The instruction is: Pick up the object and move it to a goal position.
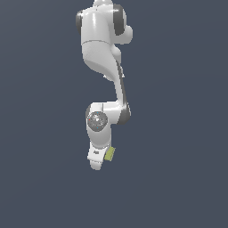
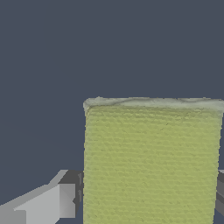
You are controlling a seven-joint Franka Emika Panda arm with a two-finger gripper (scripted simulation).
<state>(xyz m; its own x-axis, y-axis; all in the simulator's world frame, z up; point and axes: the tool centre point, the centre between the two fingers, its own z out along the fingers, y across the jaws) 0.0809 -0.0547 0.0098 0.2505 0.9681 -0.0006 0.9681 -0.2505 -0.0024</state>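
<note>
Block (image 2: 151,164) cut off at wrist-view edges; in exterior view gripper (image 1: 99,161) hides most of it.

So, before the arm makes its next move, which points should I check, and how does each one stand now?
1. Yellow-green block sits between the pincer fingers: ok, one finger flanks each side in the wrist view.
2. Fingers touch the block: cannot tell, contact is not clear.
3. Block visible in the exterior view: ok, beside the arm's lower end.
4. Block lifted off the floor: cannot tell, no surface reference shows.
5. Goal position visible: not ok, no marker shows in either view.
</note>
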